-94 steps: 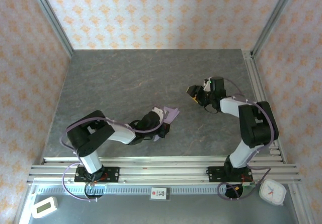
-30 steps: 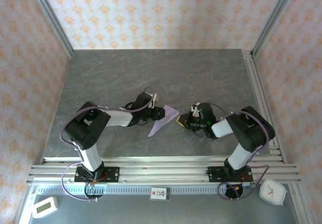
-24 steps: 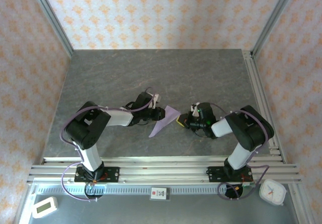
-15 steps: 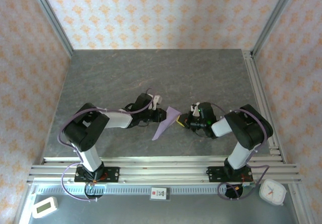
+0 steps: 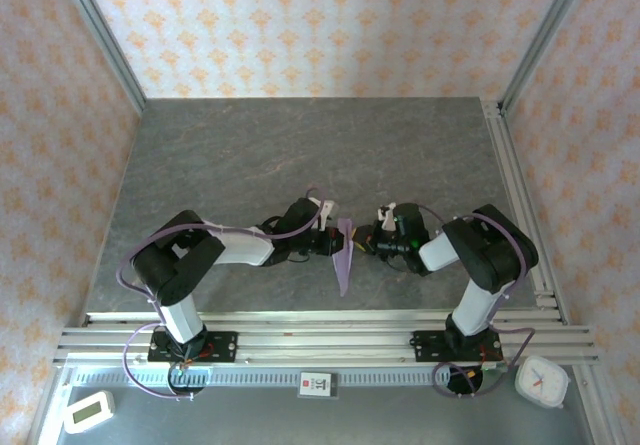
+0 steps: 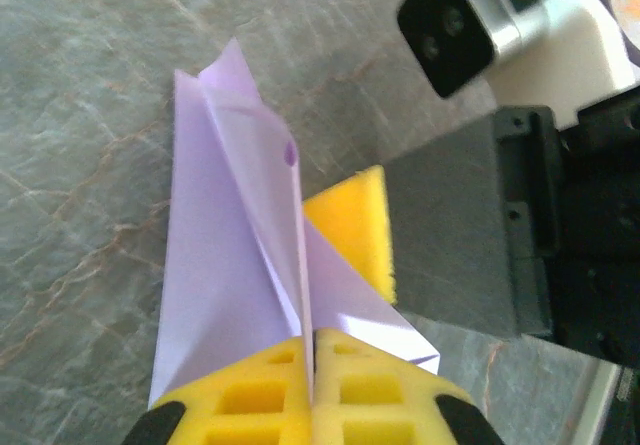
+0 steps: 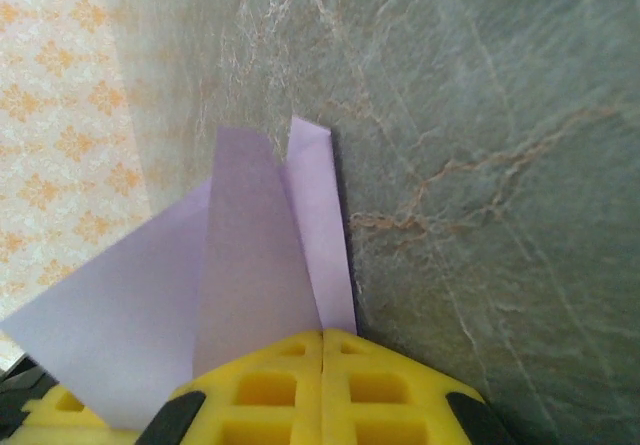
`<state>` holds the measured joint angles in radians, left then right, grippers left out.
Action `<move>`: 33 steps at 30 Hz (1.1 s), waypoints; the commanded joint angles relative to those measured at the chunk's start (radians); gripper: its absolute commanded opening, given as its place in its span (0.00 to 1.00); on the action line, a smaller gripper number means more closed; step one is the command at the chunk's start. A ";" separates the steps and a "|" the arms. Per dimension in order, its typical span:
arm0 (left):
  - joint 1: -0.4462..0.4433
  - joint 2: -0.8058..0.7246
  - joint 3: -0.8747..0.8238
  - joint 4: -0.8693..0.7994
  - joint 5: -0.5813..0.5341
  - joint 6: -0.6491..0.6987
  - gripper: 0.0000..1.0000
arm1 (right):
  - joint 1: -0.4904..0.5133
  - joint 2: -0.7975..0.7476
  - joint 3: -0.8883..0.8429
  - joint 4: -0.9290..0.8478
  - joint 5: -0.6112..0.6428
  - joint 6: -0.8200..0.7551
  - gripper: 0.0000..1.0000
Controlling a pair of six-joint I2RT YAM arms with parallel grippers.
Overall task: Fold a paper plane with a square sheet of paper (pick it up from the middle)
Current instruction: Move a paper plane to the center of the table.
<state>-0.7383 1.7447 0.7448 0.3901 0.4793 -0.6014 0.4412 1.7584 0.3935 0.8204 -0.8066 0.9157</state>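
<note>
step: likely final creasing | left gripper (image 5: 330,240) pinches paper plane (image 5: 344,260) from 9 o'clock | right gripper (image 5: 363,245) clamps it from 3 o'clock (tip toward 6) | next: probably one side lets go gently

**Little Legible Print on the Rig**

A small white label (image 5: 314,385) on the front rail (image 5: 200,376) bears a red square and two dark characters, too small to read for certain. The white clock (image 5: 541,380) at the near right shows its hands, but its numerals are illegible. The white timer (image 5: 88,411) at the near left has a pale screen, with any digits too small to tell.
</note>
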 commanded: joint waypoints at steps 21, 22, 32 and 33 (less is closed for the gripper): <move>0.048 0.147 0.496 -0.711 -0.559 0.342 0.00 | 0.046 -0.277 0.011 -0.317 0.208 -0.132 0.00; 0.050 0.157 0.498 -0.714 -0.558 0.343 0.00 | 0.045 -0.277 0.006 -0.314 0.208 -0.132 0.00; 0.031 0.198 0.476 -0.703 -0.573 0.314 0.00 | 0.045 -0.263 0.004 -0.300 0.199 -0.137 0.00; 0.031 0.194 0.472 -0.698 -0.569 0.308 0.00 | 0.046 -0.262 0.004 -0.301 0.199 -0.138 0.00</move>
<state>-0.6991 1.9530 1.2221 -0.2848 -0.0689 -0.2863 0.4839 1.5005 0.4004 0.5163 -0.6235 0.7990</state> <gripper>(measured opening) 0.048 0.038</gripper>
